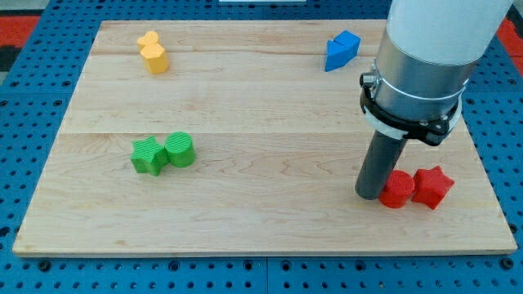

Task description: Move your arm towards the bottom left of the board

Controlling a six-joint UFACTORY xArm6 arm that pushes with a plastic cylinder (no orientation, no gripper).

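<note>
My tip [369,195] rests on the wooden board [261,220] at the lower right, touching or just left of a red round block [396,189]. A red star block [432,187] sits right of the red round block, against it. A green star block [149,156] and a green round block [181,149] sit together at the left middle. A yellow block [153,53] lies at the top left. A blue block [341,50] lies at the top, right of centre. The board's bottom left corner [33,241] is far to the left of my tip.
The arm's grey body [425,57] hangs over the board's right side and hides part of it. A blue pegboard [24,122] surrounds the board on all sides.
</note>
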